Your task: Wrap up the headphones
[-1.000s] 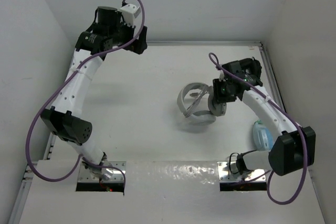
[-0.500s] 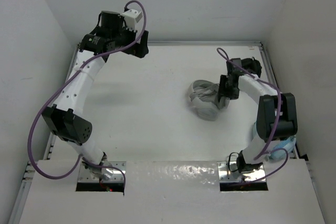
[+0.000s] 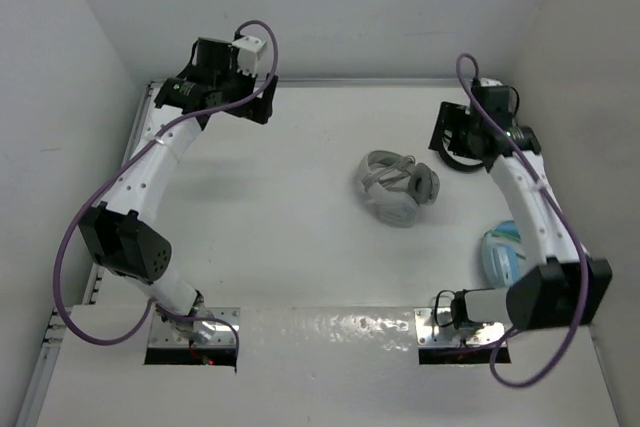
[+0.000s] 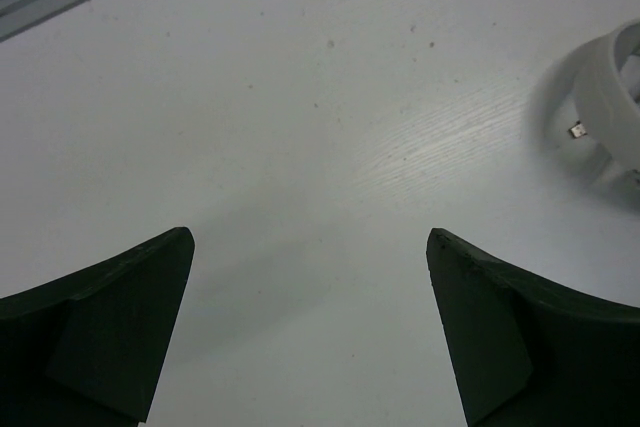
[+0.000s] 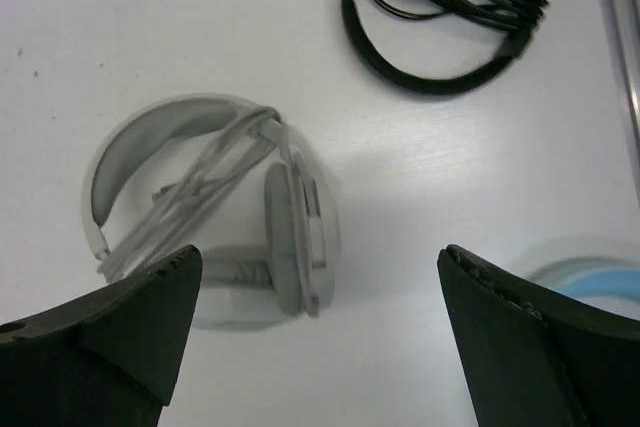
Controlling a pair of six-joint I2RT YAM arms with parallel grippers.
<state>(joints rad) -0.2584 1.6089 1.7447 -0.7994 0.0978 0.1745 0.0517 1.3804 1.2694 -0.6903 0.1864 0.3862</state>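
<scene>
The white headphones [image 3: 398, 187] lie flat on the table, right of centre, with the grey cable [image 5: 200, 185] wound in several strands across the headband. In the right wrist view the headphones [image 5: 215, 212] lie below and ahead of my right gripper [image 5: 318, 252], which hangs open above the table with nothing between its fingers. From above, the right gripper [image 3: 448, 142] is just beyond the headphones to the right. My left gripper [image 3: 258, 102] is open at the far left over bare table [image 4: 330, 147]. Only the headband's edge [image 4: 610, 97] and a small plug [image 4: 577, 130] show in the left wrist view.
Black headphones [image 5: 440, 17] with a coiled black cable lie at the far right, close under the right wrist [image 3: 462, 159]. Light blue headphones [image 3: 500, 252] rest by the right wall. A raised rail [image 3: 510, 117] borders the table.
The right gripper opened and let go of the white headphones, then drew back up toward the far right. The headphones went from held up to lying flat. The left arm moved down a little.
</scene>
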